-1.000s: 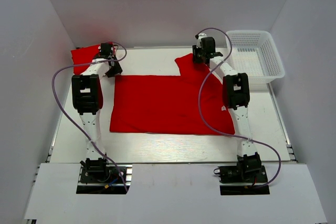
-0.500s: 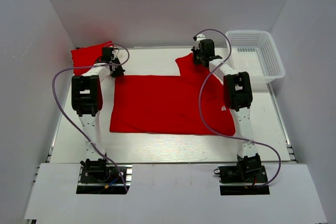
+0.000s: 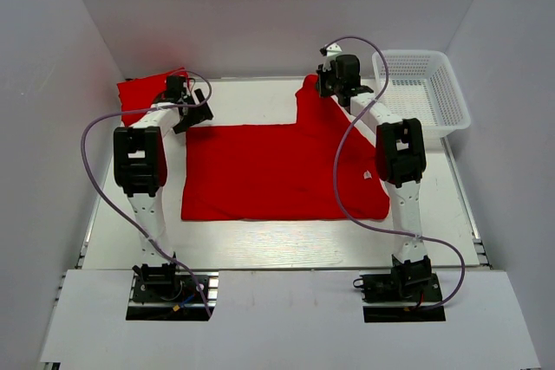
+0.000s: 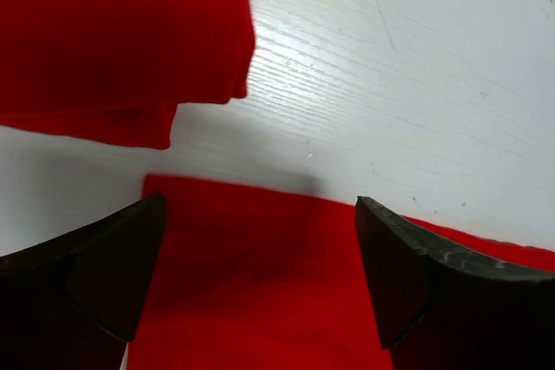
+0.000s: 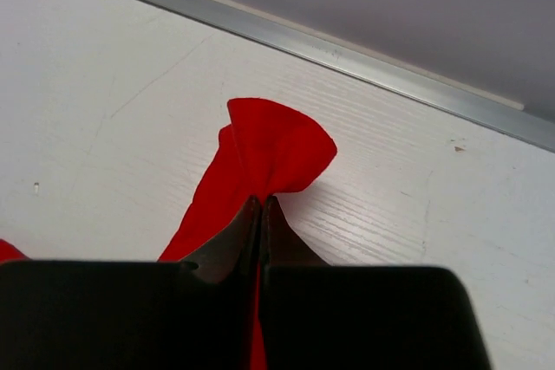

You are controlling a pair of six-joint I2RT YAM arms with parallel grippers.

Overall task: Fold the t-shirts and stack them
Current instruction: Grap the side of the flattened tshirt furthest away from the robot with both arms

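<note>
Red cloth fills part of the view: one spread t-shirt (image 3: 269, 171) lies flat across the middle of the surface (image 3: 260, 244), and a second, folded t-shirt (image 3: 140, 94) sits in the far-left corner. Over the last second the right pincer (image 3: 323, 86) has drawn back toward the far edge. The sleeve (image 3: 309, 93) it holds, slack and rounded a second ago, now stands pulled out straighter toward that edge. The right wrist view shows the jaws pressed together on a pinch of that cloth, a small red puff (image 5: 279, 143) blooming past the tips. The left pincer (image 3: 196, 111) has barely moved from between the folded t-shirt and the spread one. Its jaws stand wide apart, gripping nothing. In the left wrist view they straddle the far-left corner of the spread cloth (image 4: 251, 301), with the folded pile (image 4: 121, 32) just beyond and a strip of bare surface between. Judgement: right side secured, left side lined up but not yet gripped, so the fold is still at the set-up stage. White mesh basket (image 3: 451, 97) sits in the far-right corner, nothing visible inside. Writing: small white neck label (image 3: 368, 177) near the shirt's right edge is too small to read. No brand marks are legible anywhere.
</note>
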